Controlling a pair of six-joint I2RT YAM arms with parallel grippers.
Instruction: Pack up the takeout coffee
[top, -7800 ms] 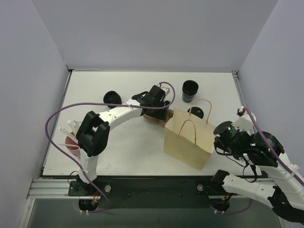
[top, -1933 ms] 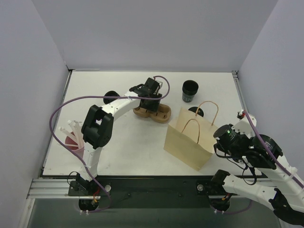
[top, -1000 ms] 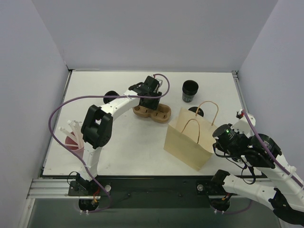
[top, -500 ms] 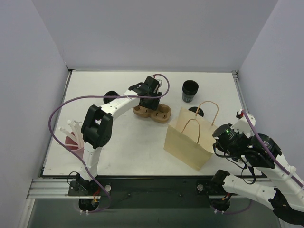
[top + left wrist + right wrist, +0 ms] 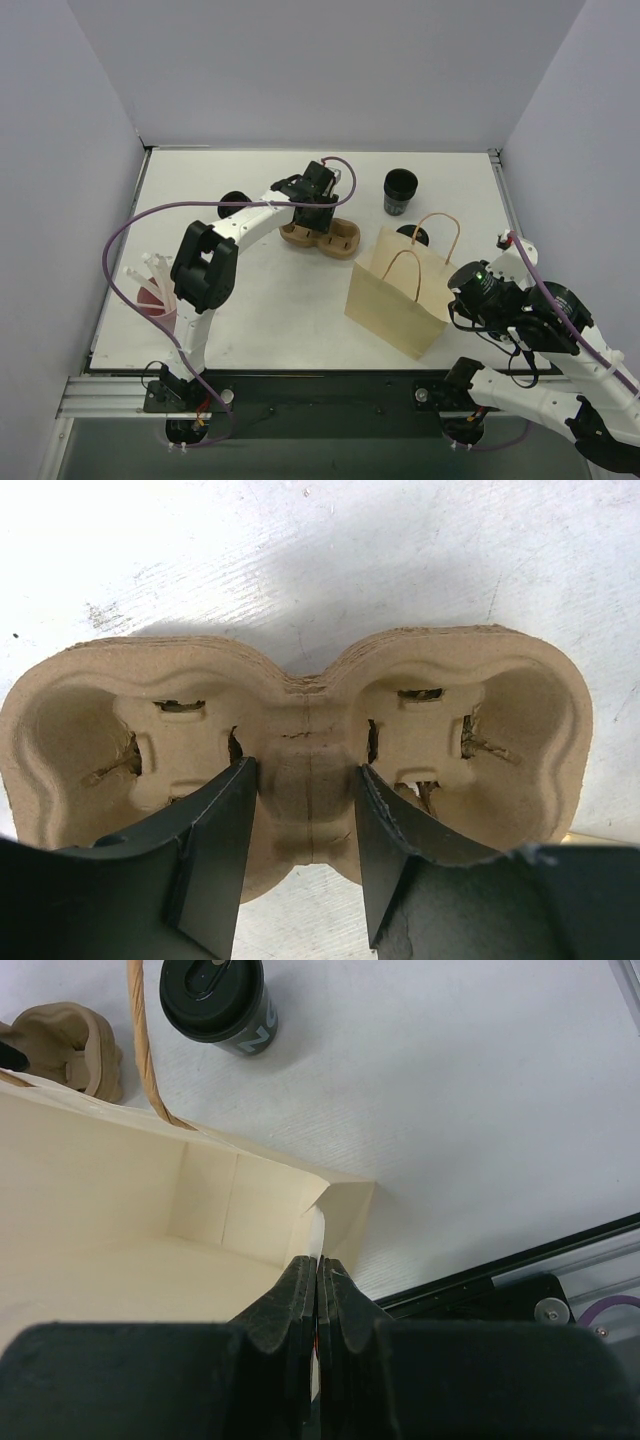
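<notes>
The takeout coffee (image 5: 215,998), a small black cup with a black lid, stands on the table behind the paper bag (image 5: 398,290); from above only its lid (image 5: 412,236) peeks over the bag. My left gripper (image 5: 304,770) straddles the centre bridge of the empty brown pulp carrier (image 5: 300,730), its jaws against both sides of the bridge. The carrier (image 5: 321,238) rests on the table left of the bag, under the left gripper (image 5: 318,220). My right gripper (image 5: 318,1265) is shut on the bag's near right rim, and the bag stands open and empty.
A stack of lidless black cups (image 5: 400,191) stands at the back, right of the carrier. Loose black lids (image 5: 232,200) lie behind the left arm. White straws (image 5: 150,288) in a pink cup sit at the table's left edge. The table's front edge (image 5: 480,1270) runs close in front of the bag.
Several seconds ago the left gripper held the carrier against the bag; it now lies farther left on the table. Over the last second nothing visibly moves in the top view.
</notes>
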